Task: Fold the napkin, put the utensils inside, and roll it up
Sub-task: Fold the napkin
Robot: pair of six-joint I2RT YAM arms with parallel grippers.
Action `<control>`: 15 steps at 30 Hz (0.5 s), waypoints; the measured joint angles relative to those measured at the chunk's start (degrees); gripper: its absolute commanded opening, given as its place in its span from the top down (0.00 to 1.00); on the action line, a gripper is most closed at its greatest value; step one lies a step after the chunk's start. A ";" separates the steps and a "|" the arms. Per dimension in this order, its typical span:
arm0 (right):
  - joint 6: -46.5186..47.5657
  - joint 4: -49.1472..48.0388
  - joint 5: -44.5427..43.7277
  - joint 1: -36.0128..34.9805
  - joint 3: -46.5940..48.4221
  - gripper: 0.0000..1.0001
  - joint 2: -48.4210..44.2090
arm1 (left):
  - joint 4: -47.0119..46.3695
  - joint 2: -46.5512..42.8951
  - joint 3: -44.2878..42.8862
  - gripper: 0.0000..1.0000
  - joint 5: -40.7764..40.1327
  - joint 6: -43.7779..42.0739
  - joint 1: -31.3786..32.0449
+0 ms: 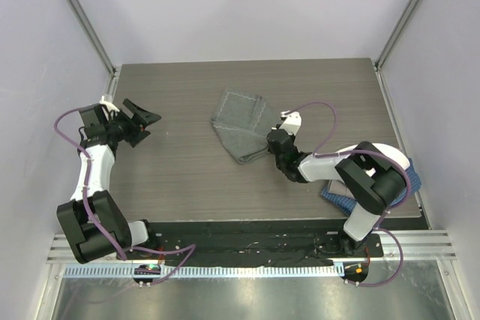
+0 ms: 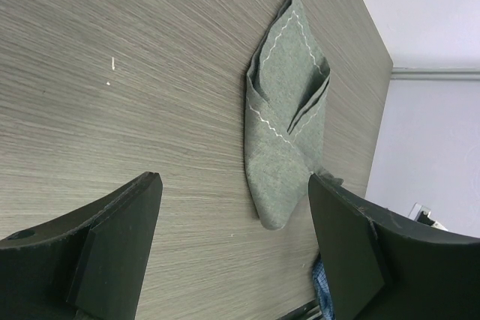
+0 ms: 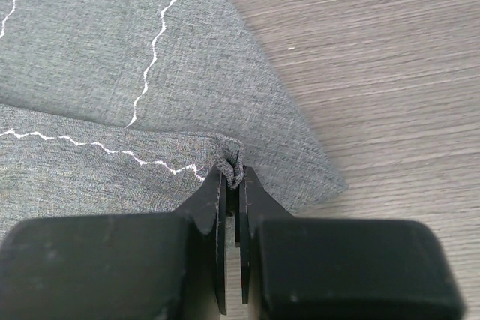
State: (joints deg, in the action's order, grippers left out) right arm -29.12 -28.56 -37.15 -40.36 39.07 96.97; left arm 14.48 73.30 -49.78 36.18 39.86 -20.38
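The grey-green napkin lies folded in overlapping layers at the middle of the table, white wavy hem stitching showing. It also shows in the left wrist view and covers about the left half of the right wrist view. My right gripper is at the napkin's near-right edge, shut on a pinched fold of the cloth. My left gripper is open and empty at the table's left side, well apart from the napkin. No fork is in view.
A blue checked cloth lies at the table's near right edge under the right arm; a bit shows in the left wrist view. Walls enclose the table at the back and both sides.
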 measured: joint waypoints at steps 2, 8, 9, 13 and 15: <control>0.35 -0.02 0.17 0.46 0.00 0.99 0.00 | 0.00 0.02 0.00 0.16 0.07 0.00 0.00; 0.96 0.28 0.46 1.92 0.00 0.99 0.00 | 0.00 0.11 0.04 0.16 0.13 0.02 0.00; 1.03 0.39 0.46 2.12 0.00 0.99 0.00 | -0.02 0.11 0.09 0.16 0.13 0.02 0.00; 1.44 0.90 0.46 2.38 0.00 0.99 0.00 | -0.04 0.11 0.76 0.16 -0.33 0.04 1.53; 1.62 1.09 0.46 2.40 0.00 0.98 0.00 | -0.04 0.11 1.25 0.16 -0.74 0.09 3.48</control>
State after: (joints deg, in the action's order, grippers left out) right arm -27.51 -27.46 -36.69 -37.95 39.07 96.97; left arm 14.44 73.41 -48.53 35.44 39.94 -16.91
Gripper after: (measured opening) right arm 0.072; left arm 0.839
